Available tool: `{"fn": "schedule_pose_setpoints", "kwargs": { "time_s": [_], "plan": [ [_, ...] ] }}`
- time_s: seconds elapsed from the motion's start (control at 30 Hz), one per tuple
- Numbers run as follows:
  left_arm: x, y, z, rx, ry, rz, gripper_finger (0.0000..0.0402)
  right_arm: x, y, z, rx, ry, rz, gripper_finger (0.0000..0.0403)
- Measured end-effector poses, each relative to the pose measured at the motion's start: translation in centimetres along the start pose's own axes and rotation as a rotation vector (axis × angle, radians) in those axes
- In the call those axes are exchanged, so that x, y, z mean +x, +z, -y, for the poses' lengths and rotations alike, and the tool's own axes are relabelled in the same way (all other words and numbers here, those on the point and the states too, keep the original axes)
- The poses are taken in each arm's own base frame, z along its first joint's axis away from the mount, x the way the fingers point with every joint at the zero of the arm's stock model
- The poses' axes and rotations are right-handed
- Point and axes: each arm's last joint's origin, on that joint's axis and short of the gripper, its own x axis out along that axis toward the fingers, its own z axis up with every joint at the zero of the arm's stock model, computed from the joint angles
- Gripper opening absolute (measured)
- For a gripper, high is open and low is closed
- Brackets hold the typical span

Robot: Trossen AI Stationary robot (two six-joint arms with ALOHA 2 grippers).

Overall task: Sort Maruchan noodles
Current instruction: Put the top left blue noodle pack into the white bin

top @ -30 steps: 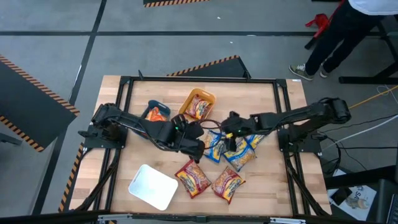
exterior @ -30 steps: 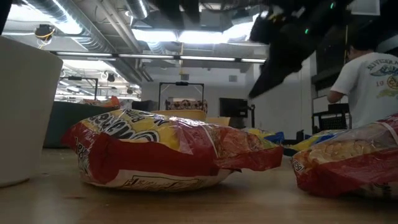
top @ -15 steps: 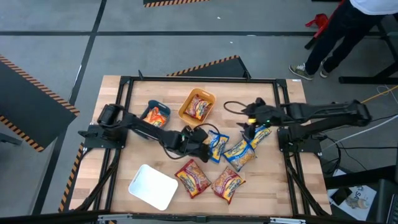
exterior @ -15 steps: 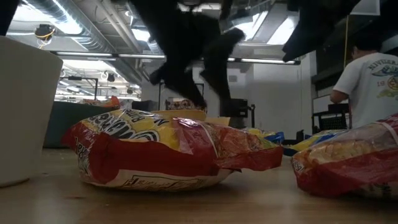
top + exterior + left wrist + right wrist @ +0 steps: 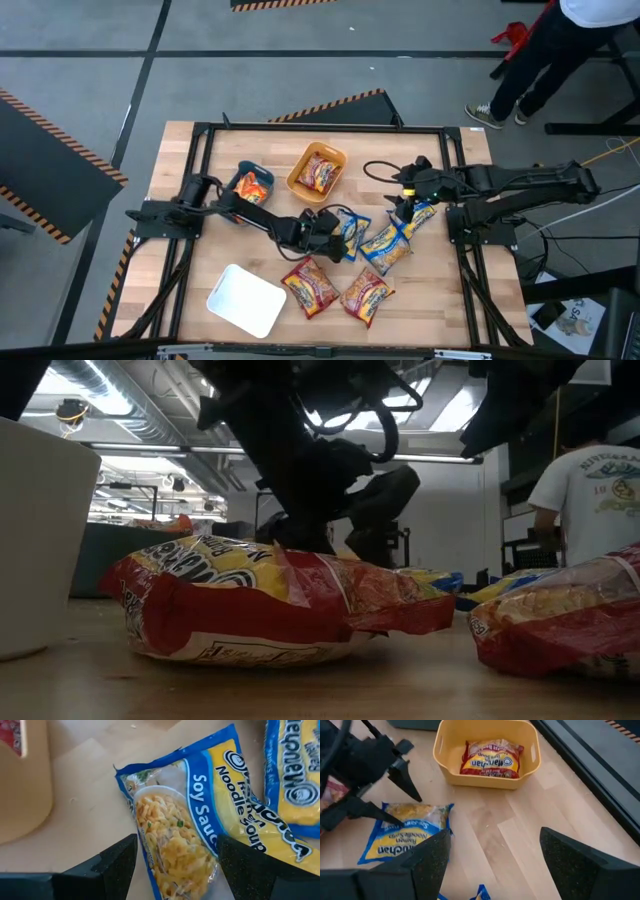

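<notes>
Three blue-and-yellow noodle packets lie flat mid-table (image 5: pixel 348 235), (image 5: pixel 385 246), (image 5: pixel 416 214). Two red packets (image 5: pixel 310 285), (image 5: pixel 367 295) lie nearer the front edge. One red packet lies in the orange tray (image 5: pixel 316 170), and an orange one in the teal tray (image 5: pixel 250 183). My left gripper (image 5: pixel 335 228) is open and low over the leftmost blue packet (image 5: pixel 175 830), one finger on each side of its end. My right gripper (image 5: pixel 405 203) is open, hovering near the far blue packet with nothing between its fingers (image 5: pixel 495 870). My left gripper comes at the blue soy-sauce packet's end (image 5: pixel 150 805) from above and from the table's left. Its open fingers (image 5: pixel 410 790) straddle the packet, which lies flat on the table. I cannot tell whether they touch it.
A white tray (image 5: pixel 246 298) sits at the front left and rises at the low view's left edge (image 5: pixel 40 540). A black cable (image 5: pixel 378 170) loops by the right gripper. A person stands beyond the table's far right corner (image 5: pixel 540 50). Bare wood shows along the far right side (image 5: pixel 440 150).
My left gripper has moved toward the table's right and come down onto the leftmost blue packet, staying open. My right gripper has drawn back from the middle blue packets toward the right and far side, then held still. The packets have stayed in place.
</notes>
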Motion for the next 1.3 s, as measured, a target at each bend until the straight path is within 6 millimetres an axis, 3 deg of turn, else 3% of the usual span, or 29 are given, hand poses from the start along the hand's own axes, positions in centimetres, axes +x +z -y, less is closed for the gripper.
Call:
{"fn": "schedule_pose_setpoints", "kwargs": {
  "time_s": [0.17,0.27,0.77,1.07,1.3],
  "plan": [
    [0.8,-0.2,0.3,-0.027,-0.073,-0.056,0.026,0.0,0.0,0.0,-0.001,0.001,-0.002,0.0294],
    [0.8,-0.3,0.3,-0.046,-0.086,-0.083,0.0237,0.0,0.0,0.0,-0.001,0.001,-0.002,0.0294],
    [1.0,0.2,0.4,-0.041,-0.151,-0.179,0.0015,0.0,0.0,0.0,-0.008,0.001,-0.001,0.0294],
    [-0.3,2.5,2.3,0.035,-0.212,-0.237,0.0003,-0.3,0.0,0.1,-0.005,0.004,0.01,0.0294],
    [-3.4,5.4,3.4,0.158,-0.214,-0.256,0.0001,-2.0,0.1,0.9,0.022,-0.037,0.095,0.0294]
  ]
}}
